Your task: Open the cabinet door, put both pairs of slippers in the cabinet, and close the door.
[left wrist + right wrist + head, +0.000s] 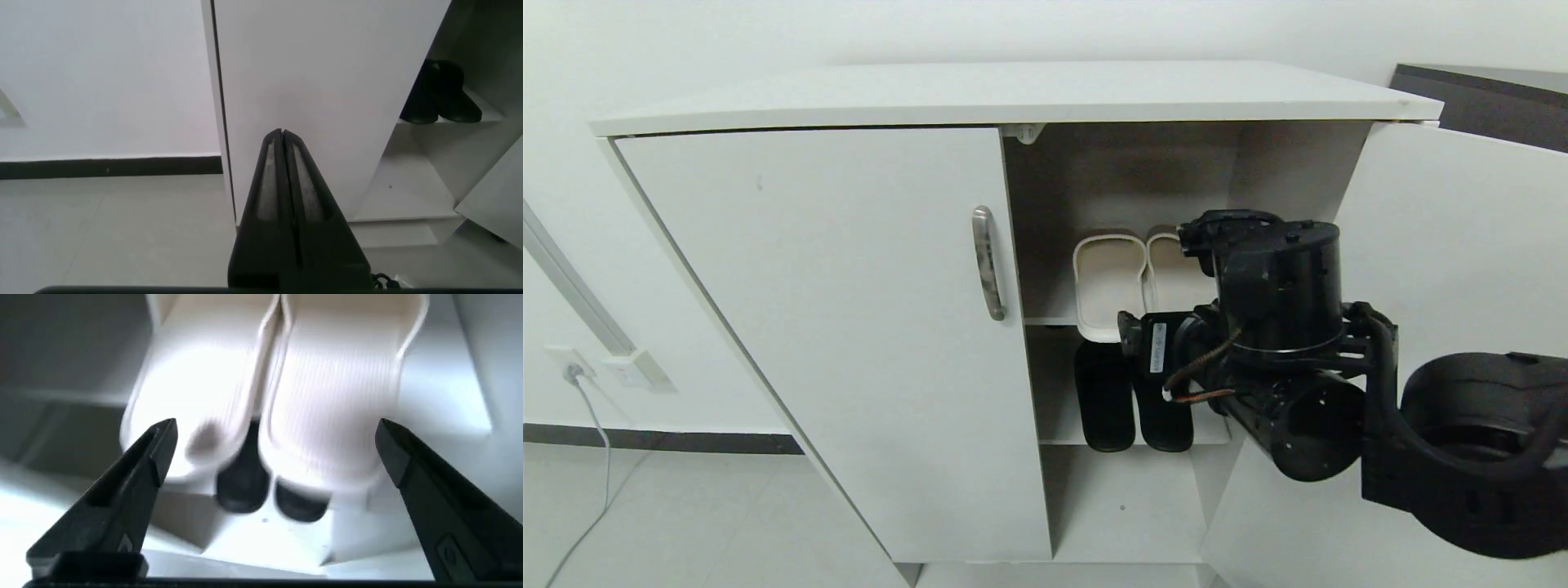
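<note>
The right arm (1282, 327) is matte black: stout cylindrical joints dotted with small screw holes, a thick black hose (1382, 384), a coppery braided cable (1205, 359) and a white label (1158, 347). The left pincer (282, 135) and right pincer (275, 429) have black tapering fingers.

The cabinet (809, 327) looks like smooth, matt white laminated board. The handle (987, 263) at its closed door's 3 o'clock edge is brushed metal with a dull sheen. The white slippers (327, 392) look like moulded foam or soft plastic, finely ribbed. The black slippers (1104, 400) at their 6 o'clock are matt and rubbery. The right gripper (278, 437) is matt black plastic. The floor (686, 523) is pale, glossy tile.
</note>
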Robot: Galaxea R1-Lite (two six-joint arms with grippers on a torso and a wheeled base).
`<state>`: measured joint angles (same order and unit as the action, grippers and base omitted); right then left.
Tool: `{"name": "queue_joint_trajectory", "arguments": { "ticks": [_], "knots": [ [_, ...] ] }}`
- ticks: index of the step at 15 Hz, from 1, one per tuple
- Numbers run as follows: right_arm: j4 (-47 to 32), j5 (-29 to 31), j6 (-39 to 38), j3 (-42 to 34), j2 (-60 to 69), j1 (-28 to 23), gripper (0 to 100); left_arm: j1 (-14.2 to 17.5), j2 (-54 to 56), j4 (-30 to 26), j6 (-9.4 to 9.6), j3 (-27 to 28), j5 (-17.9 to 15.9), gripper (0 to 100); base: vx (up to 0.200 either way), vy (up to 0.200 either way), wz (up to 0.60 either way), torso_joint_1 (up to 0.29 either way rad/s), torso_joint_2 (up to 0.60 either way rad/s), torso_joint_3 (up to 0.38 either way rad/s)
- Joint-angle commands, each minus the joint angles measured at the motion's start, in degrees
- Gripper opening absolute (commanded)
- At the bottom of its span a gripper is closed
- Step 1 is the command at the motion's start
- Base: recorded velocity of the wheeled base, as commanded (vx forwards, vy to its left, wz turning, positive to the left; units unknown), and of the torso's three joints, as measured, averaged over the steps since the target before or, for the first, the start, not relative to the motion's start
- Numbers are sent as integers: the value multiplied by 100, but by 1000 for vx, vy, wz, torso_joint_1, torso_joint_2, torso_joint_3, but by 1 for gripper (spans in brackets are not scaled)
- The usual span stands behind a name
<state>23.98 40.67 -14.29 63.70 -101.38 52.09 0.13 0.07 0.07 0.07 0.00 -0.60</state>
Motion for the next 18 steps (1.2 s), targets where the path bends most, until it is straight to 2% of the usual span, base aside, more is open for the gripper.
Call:
{"name": "queue_joint_trajectory", "arguments": {
  "ticks": [1, 14, 18],
  "knots": [
    [54, 3, -21, -252, 180, 214, 0, -5, -7, 1, 1, 0, -11, 0, 0, 0, 0, 0, 0, 0],
    [327, -59, 22, -507, -128, 223, 0, -5, -7, 1, 1, 0, -11, 0, 0, 0, 0, 0, 0, 0],
    [327, -41, 31, -507, -119, 223, 0, -5, -7, 1, 1, 0, -11, 0, -200, 0, 0, 6, 4, 4]
  ]
}}
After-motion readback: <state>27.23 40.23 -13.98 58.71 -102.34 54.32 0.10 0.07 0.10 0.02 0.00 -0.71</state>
